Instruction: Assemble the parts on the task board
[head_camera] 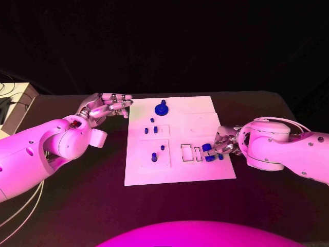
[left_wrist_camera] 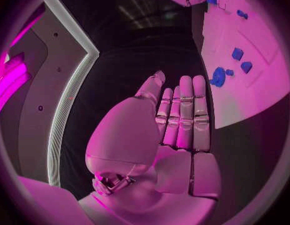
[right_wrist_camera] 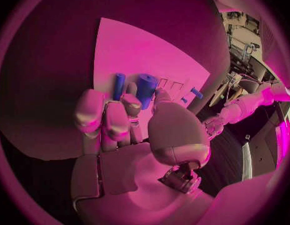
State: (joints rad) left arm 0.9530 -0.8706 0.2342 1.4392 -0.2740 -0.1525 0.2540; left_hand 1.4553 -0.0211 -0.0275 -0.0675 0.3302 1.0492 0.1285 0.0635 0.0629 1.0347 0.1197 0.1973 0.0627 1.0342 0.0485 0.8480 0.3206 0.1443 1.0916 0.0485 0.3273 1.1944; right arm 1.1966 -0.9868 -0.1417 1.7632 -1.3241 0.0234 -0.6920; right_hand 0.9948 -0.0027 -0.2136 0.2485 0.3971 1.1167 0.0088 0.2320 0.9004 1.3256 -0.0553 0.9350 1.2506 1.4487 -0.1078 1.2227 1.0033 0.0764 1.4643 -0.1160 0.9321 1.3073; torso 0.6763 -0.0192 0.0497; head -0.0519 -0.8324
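Head view: my right hand (head_camera: 225, 145) sits at the right edge of the white task board (head_camera: 178, 170), its fingers (right_wrist_camera: 131, 104) clamped on a stubby blue cylinder (right_wrist_camera: 145, 90), smooth and plastic-looking. I judge I'm just grasping it beside the rectangular slots (head_camera: 187, 153); next I'd need to line it up squarely. My left hand (head_camera: 104, 107) hovers above the tabletop (head_camera: 75, 206) by the board's far-left corner, fingers straight, close together, holding nothing. A round blue gear-like part (head_camera: 161, 108) lies near it.

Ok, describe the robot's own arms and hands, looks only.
Both arms have smooth, rounded white shells with bulbous joints. The left arm shows small dark round holes and thin cables trailing beneath it. The left hand and right hand are silver, many-fingered, with segmented fingers and padded palms.
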